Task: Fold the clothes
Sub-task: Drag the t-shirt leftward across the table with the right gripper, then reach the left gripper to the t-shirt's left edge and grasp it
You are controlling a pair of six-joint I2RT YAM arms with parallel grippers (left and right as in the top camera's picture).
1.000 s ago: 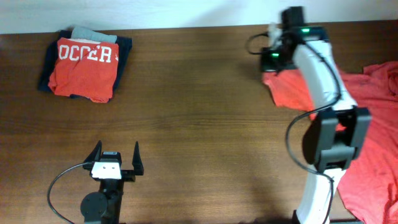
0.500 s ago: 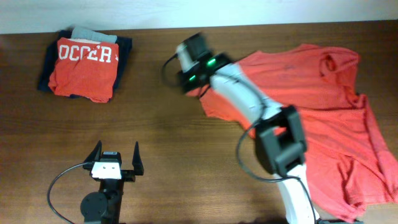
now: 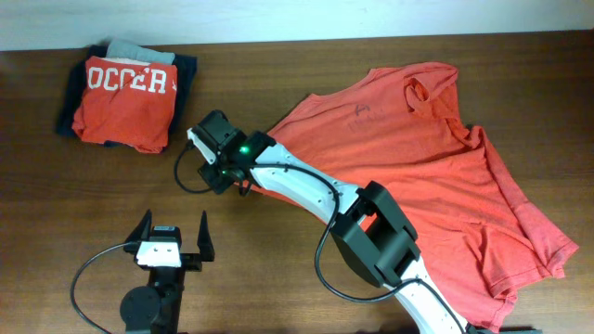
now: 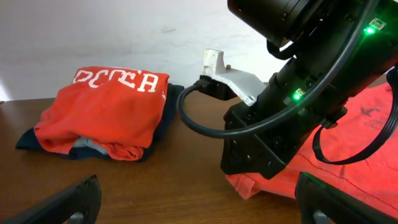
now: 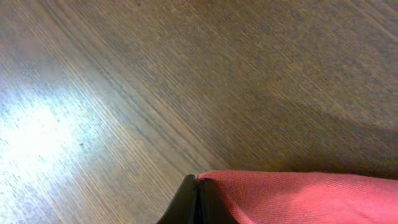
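Observation:
The coral-red T-shirt point(image 3: 418, 167) lies spread from the table's middle to the right edge, with its small dark chest logo point(image 3: 362, 113) facing up. My right gripper point(image 3: 215, 172) is at the shirt's left tip and shut on its edge. In the right wrist view the closed jaws point(image 5: 198, 194) pinch the red fabric point(image 5: 298, 196) just above the wood. My left gripper point(image 3: 174, 243) is open and empty near the front edge. Its wrist view shows its spread fingers point(image 4: 199, 205), the right arm's wrist point(image 4: 292, 93) and the shirt's tip point(image 4: 367, 155).
A folded pile point(image 3: 125, 93) sits at the back left, a red shirt with white letters on top of navy and grey pieces. It also shows in the left wrist view point(image 4: 106, 112). The shirt's lower right part hangs near the table's right front corner.
My right arm swept from the back right to the middle left, dragging the T-shirt with it. The shirt now lies spread across the table. The left arm has not moved.

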